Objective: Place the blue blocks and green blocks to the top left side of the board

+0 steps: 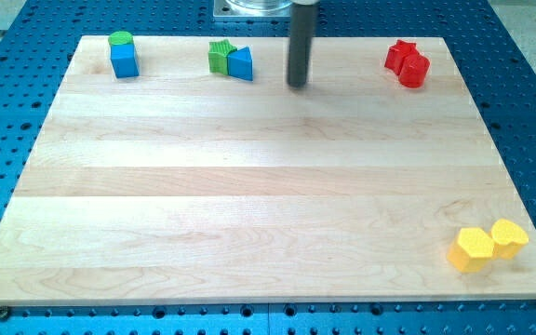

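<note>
A blue cube [125, 61] sits at the board's top left with a green cylinder [120, 40] touching its far side. A green star block [219, 54] and a blue triangular block [241, 63] touch each other further right along the view's top edge. My tip [297, 85] is moving just over the board to the right of the blue triangle, about a block's width away, touching nothing.
A red star block [399, 55] and a red cylinder [414, 70] sit together at the top right. Two yellow blocks [473, 249] [508, 236] sit at the bottom right corner. The wooden board [249, 186] lies on a blue perforated table.
</note>
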`<action>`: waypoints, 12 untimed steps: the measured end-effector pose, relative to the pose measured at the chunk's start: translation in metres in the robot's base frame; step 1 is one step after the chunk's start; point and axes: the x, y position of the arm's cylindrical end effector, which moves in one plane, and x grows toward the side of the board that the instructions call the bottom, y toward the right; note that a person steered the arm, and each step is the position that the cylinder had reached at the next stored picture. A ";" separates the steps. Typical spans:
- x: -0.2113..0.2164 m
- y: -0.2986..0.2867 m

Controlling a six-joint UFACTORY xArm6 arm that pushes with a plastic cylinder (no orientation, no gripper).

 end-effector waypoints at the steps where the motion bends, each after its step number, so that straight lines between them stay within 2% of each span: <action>1: -0.001 -0.065; 2: -0.001 -0.112; 3: -0.001 -0.125; 4: 0.004 -0.107; 5: 0.004 -0.051; 6: -0.012 0.006; 7: -0.061 0.000; 9: -0.101 -0.104; 10: -0.100 -0.150; 11: -0.100 -0.164; 12: -0.101 -0.142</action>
